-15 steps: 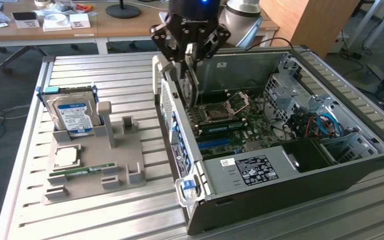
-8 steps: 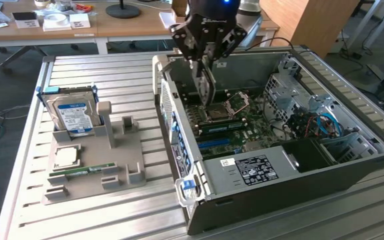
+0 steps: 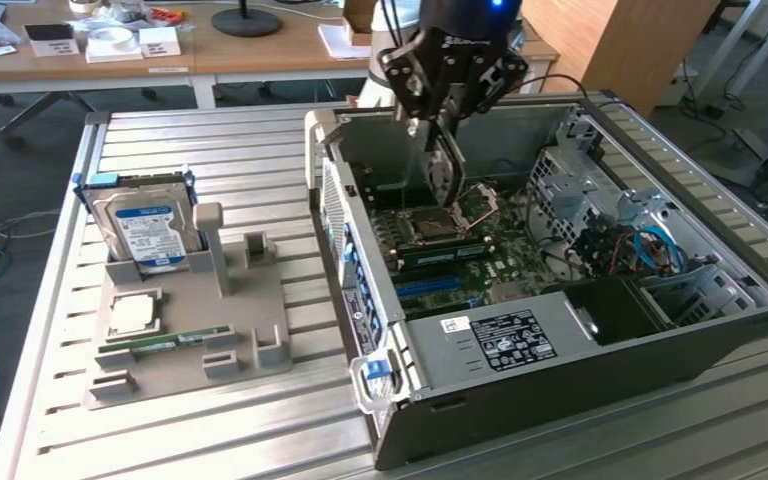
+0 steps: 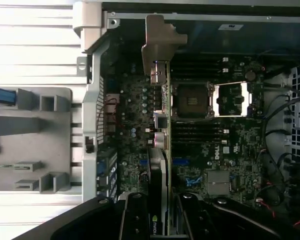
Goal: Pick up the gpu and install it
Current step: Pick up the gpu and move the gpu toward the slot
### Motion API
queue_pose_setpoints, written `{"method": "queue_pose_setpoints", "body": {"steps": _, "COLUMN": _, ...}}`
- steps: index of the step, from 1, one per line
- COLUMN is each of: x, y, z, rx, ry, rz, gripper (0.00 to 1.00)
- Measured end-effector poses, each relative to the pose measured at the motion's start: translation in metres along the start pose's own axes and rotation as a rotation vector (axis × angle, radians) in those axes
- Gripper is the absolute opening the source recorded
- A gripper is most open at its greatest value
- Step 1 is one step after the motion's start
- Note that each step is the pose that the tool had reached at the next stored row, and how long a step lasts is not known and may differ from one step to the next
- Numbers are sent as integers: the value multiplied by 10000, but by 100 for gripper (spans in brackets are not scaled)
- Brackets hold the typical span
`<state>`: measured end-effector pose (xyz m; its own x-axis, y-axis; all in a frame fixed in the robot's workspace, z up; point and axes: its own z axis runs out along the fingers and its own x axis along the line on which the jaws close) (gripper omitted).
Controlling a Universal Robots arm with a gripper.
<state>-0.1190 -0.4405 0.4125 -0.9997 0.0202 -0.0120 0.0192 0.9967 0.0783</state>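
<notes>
The gpu (image 3: 447, 175) is a thin dark card hanging edge-on from my gripper (image 3: 443, 125), which is shut on its upper edge. It hovers inside the open computer case (image 3: 598, 340), just above the motherboard (image 3: 491, 265) and close to the open processor socket (image 3: 435, 225). In the wrist view the gpu (image 4: 163, 125) runs as a narrow blade across the motherboard (image 4: 230, 145), and its pale metal bracket (image 4: 162, 40) lies by the case's rear wall. There my gripper (image 4: 160, 222) clamps the card between two black fingers (image 4: 132, 220). I cannot tell whether the card's lower edge touches a slot.
A grey fixture (image 3: 224, 330) at the exterior view's left holds a blue-labelled hard drive (image 3: 148, 228), a processor chip (image 3: 133, 312) and a green memory stick (image 3: 171, 342). Drive cages and cables (image 3: 638, 245) crowd the case's right side. A cluttered desk (image 3: 157, 50) stands behind.
</notes>
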Motion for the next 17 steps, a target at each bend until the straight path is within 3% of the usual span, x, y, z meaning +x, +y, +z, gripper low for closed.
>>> {"method": "queue_pose_setpoints", "body": {"steps": 5, "x": -127, "y": 3, "z": 2, "rx": -3, "ry": 1, "rz": -12, "gripper": 27}}
{"method": "queue_pose_setpoints", "body": {"steps": 13, "x": -139, "y": 3, "z": 2, "rx": -3, "ry": 2, "rz": -16, "gripper": 27}}
{"method": "queue_pose_setpoints", "body": {"steps": 17, "x": -216, "y": 4, "z": 3, "rx": -3, "ry": 1, "rz": -15, "gripper": 27}}
